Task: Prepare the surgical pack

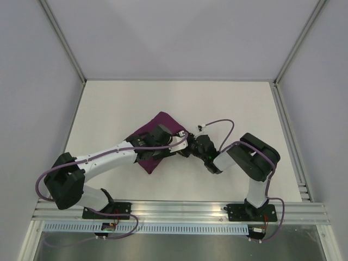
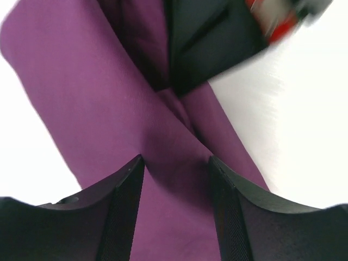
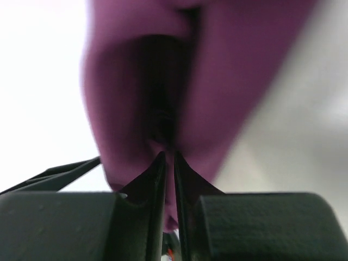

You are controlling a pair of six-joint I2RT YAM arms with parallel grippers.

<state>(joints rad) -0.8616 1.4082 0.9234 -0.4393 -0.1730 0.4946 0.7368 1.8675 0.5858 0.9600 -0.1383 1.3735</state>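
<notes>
surgical pack: purple cloth bundle on bench, under left hand, one fold inside right hand | left hand: released, spread above cloth | right hand: clenched on cloth fold | handling: likely soft, light, floppy; pinch a folded edge, not the flat middle

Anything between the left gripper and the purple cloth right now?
Nothing visible. The left gripper hangs open right over the cloth. The right gripper pinches a fold farther along, not in the left one's path.
</notes>
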